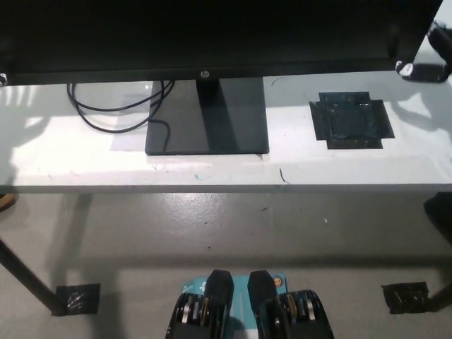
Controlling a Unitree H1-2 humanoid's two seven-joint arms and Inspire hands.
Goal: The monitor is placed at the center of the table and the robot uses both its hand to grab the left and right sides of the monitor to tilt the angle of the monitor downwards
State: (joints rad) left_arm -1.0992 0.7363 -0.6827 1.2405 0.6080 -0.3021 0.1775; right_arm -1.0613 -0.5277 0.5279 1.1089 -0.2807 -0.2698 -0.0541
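black monitor on white table, right hand at its right edge, cables

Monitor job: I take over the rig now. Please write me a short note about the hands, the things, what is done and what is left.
Left hand: only a white sliver at the lower left corner of the monitor; grip unclear.
Right hand: at the monitor's right edge, mostly out of frame; grip unclear.
The monitor stands on its base at the middle of the table.
Done: both hands are at the sides.
Left: confirm the grasp, then tilt the screen downwards.
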